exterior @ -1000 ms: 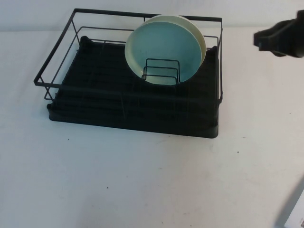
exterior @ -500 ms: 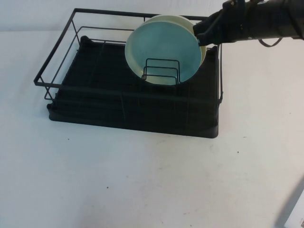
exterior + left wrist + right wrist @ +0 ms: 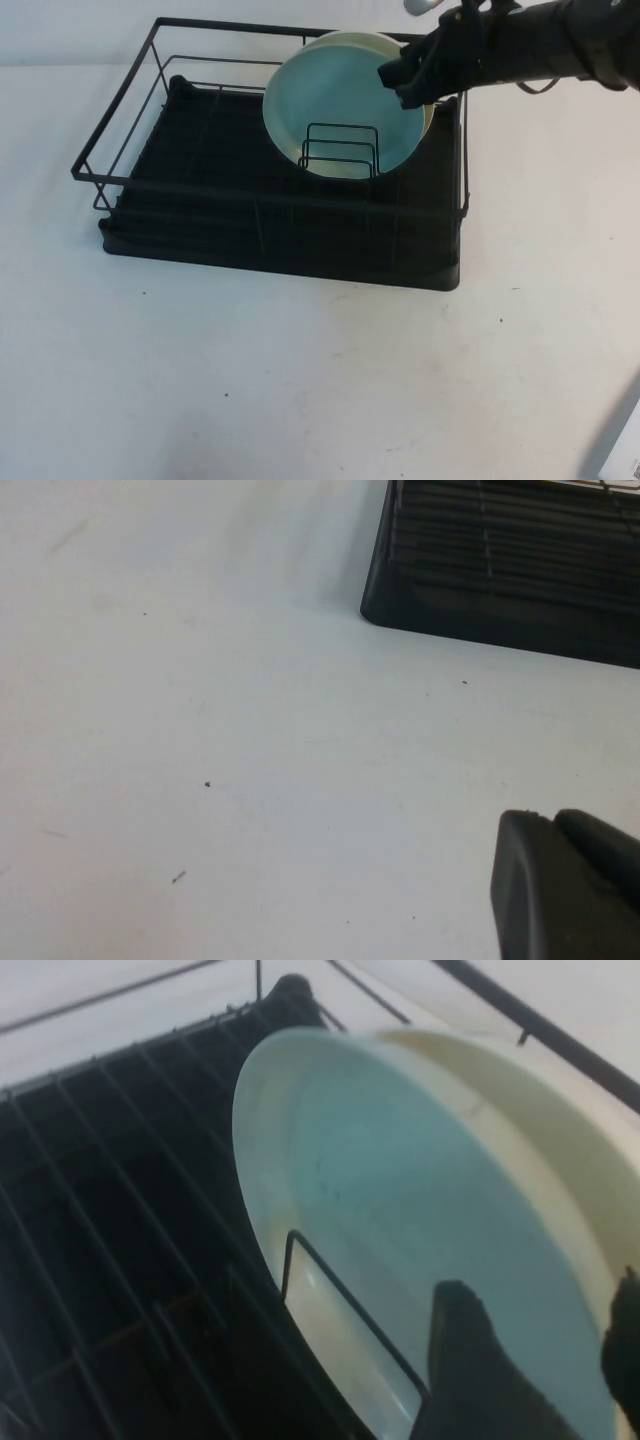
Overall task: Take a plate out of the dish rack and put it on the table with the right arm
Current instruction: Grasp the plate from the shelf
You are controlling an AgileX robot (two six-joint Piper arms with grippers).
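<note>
The light teal plate (image 3: 335, 105) stands on edge in the black wire dish rack (image 3: 130, 130), leaning against a cream-white plate (image 3: 420, 75) behind it. My right gripper (image 3: 402, 82) is open at the teal plate's upper right rim. In the right wrist view the teal plate (image 3: 400, 1190) fills the middle and right, and the gripper (image 3: 540, 1310) has one finger (image 3: 465, 1360) in front of the plate's face and the other at the rim. My left gripper (image 3: 570, 880) shows only as a black body over the white table (image 3: 200, 730), by the rack's corner (image 3: 500, 600).
Small upright wire dividers (image 3: 340, 150) stand in front of the teal plate's lower edge. The rack's top rail (image 3: 300, 30) runs just behind the plates. The white table (image 3: 300, 380) stretches in front of the rack.
My right arm has come in from the right edge to the rack. Over the last half second its gripper moved left, over the teal plate's upper right rim.
</note>
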